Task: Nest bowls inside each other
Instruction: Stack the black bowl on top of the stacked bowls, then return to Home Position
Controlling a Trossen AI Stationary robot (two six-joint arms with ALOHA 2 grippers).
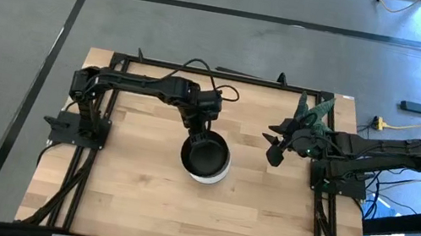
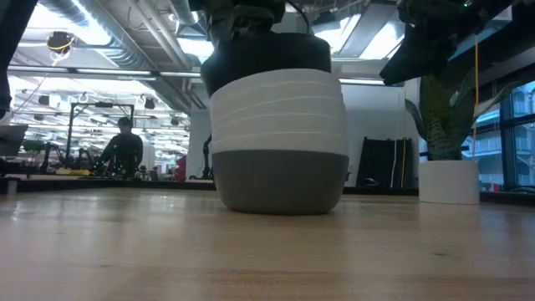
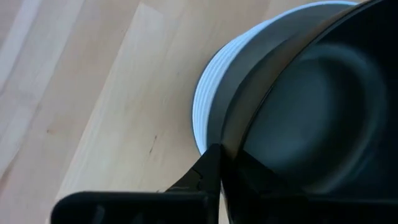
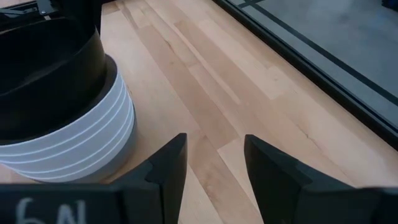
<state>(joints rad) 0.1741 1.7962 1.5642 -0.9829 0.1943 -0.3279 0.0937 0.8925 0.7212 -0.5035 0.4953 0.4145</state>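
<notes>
Seen from above, a stack of nested bowls (image 1: 205, 158) sits near the middle of the wooden surface (image 1: 137, 200), a black bowl (image 1: 205, 152) uppermost; the left gripper (image 1: 200, 133) rests at that bowl's far rim, while the right gripper (image 1: 276, 154) waits well apart to the right, beside a spiky green plant (image 1: 314, 114).

At table height, the stack (image 2: 278, 134) stands squarely on the surface: a dark grey bowl (image 2: 280, 180) at the base, white rims (image 2: 278, 113) banded above it, the black bowl (image 2: 267, 58) on top; a white pot (image 2: 449, 181) stands off to one side, and a person (image 2: 123, 149) is seen in the room beyond.

From the left wrist, the jaws pinch narrowly on the black bowl's rim (image 3: 233, 134), one finger (image 3: 202, 174) outside the wall, seemingly to seat the bowl into the white ones (image 3: 208, 106) before release.

From the right wrist, the jaws stand part open and hold nothing, hovering over bare surface just beside the stack (image 4: 62, 124), apparently kept clear so the left arm can finish; the nesting looks all but complete.
</notes>
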